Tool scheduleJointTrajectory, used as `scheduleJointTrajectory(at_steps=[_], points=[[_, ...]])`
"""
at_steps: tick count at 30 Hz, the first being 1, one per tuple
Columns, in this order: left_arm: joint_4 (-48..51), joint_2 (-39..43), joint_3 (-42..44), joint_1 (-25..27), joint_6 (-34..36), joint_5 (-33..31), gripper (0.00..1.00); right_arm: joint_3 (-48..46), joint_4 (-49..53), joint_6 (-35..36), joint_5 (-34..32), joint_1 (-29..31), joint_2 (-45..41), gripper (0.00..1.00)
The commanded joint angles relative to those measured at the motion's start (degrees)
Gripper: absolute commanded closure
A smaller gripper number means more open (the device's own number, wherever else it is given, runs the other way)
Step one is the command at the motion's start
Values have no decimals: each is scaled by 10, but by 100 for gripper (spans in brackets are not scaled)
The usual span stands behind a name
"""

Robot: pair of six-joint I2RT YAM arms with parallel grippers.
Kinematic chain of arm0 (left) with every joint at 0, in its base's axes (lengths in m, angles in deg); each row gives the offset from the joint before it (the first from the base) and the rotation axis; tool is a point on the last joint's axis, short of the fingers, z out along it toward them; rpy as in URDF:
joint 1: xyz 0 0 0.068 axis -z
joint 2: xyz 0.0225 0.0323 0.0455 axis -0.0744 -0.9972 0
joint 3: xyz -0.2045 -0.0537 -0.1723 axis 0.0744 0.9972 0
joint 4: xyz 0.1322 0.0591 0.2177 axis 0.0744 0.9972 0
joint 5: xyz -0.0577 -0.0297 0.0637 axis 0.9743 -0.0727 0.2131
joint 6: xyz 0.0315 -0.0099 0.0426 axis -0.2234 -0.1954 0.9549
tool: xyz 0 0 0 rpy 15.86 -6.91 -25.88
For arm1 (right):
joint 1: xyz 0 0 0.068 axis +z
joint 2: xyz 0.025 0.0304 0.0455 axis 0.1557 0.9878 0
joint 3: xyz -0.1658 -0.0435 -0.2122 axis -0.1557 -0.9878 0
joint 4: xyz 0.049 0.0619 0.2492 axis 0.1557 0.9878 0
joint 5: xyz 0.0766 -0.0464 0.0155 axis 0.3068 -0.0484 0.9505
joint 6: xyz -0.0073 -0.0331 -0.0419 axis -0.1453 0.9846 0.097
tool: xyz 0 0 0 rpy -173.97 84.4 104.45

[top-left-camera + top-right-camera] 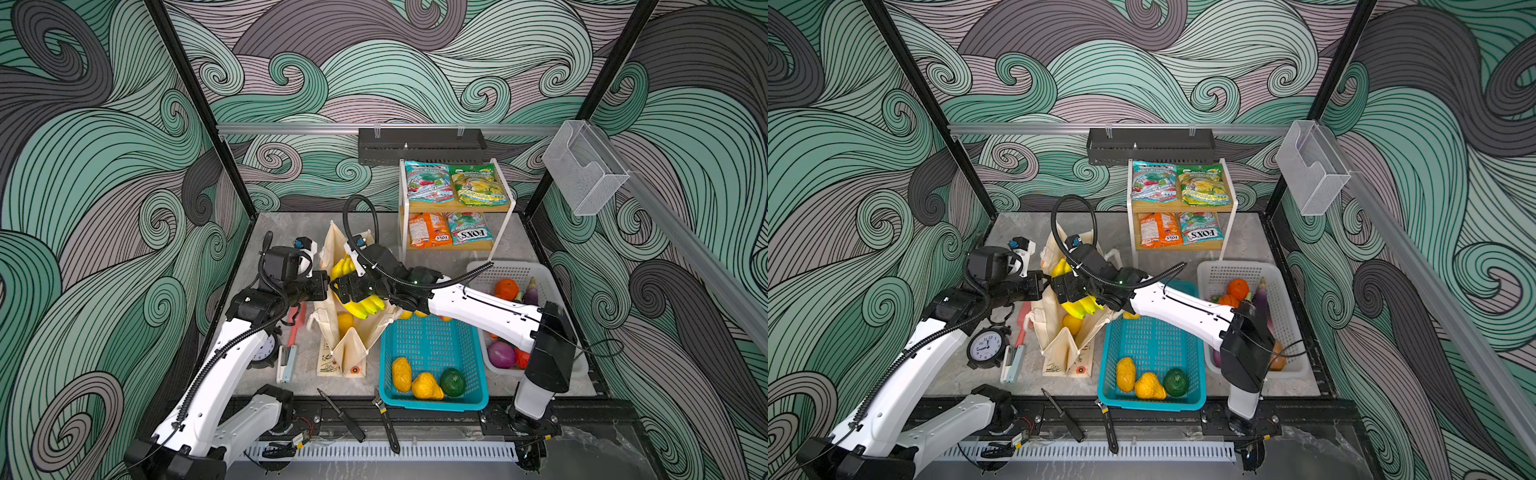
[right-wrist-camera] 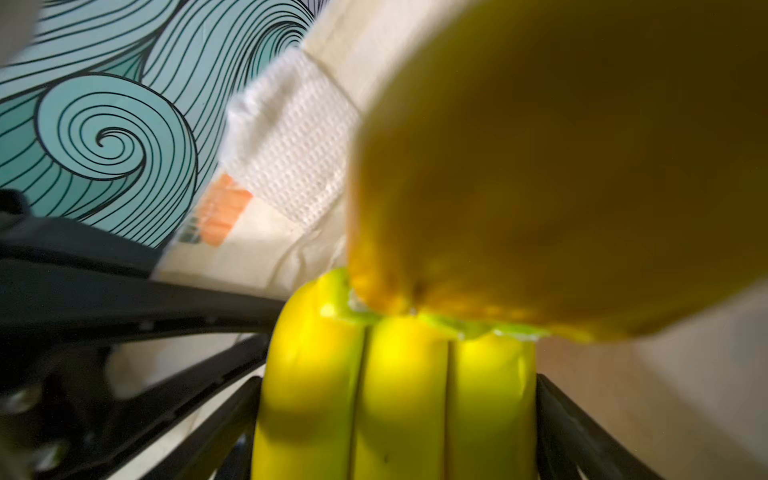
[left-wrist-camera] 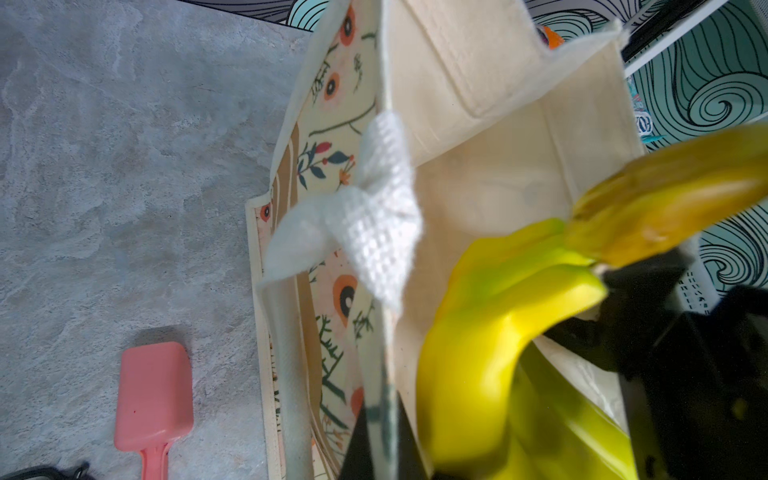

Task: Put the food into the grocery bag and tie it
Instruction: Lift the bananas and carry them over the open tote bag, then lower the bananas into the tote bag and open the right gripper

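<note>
Left of centre on the surface, the cream bag (image 1: 348,351) stands upright with its mouth open, and I can see a yellow fruit (image 1: 345,322) already lying inside it. My left claw (image 1: 322,286) is clenched on the bag's left rim; in the left wrist view the printed cloth edge (image 3: 384,374) runs between its dark fingers, with a white woven handle (image 3: 374,216) folded just beyond. My right claw (image 1: 355,291) reaches across from the right and grasps the bunch of bananas (image 1: 368,308), its fingers on either side of the bunch in the right wrist view. The bunch hangs over the mouth of the bag, partly below the rim, though I cannot tell whether it touches the cloth. Just right of the bag sits a teal basket (image 1: 432,405), and beyond that a white basket (image 1: 519,270) with an orange (image 1: 506,289) and an eggplant (image 1: 531,291). At the far side, a small shelf (image 1: 457,205) carries a teal-red packet (image 1: 430,183) and a green-yellow packet (image 1: 478,185).
</note>
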Motion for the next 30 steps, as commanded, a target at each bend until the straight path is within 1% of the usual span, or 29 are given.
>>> scheduleJointTrajectory(at_steps=[1,7,11,14,15,20,26,30], points=[[18,11,-14,-1,0,-18,100,-5,-26,-11,-34,-2,13,10],[22,20,-13,-1,0,-37,100,13,-3,7,-62,-2,57,10],[31,22,-13,-1,-2,-75,100,27,20,19,-66,-2,93,10],[30,22,-13,-1,-3,-75,100,30,22,34,-79,5,110,10],[30,21,-14,-1,-3,-75,100,37,44,40,-81,7,119,10],[32,21,-14,-2,-4,-81,100,88,101,57,-69,9,179,9],[31,28,-13,-2,-7,-99,100,100,107,53,-60,9,219,9],[33,28,-13,-2,-9,-106,100,109,113,43,-49,9,248,7]])
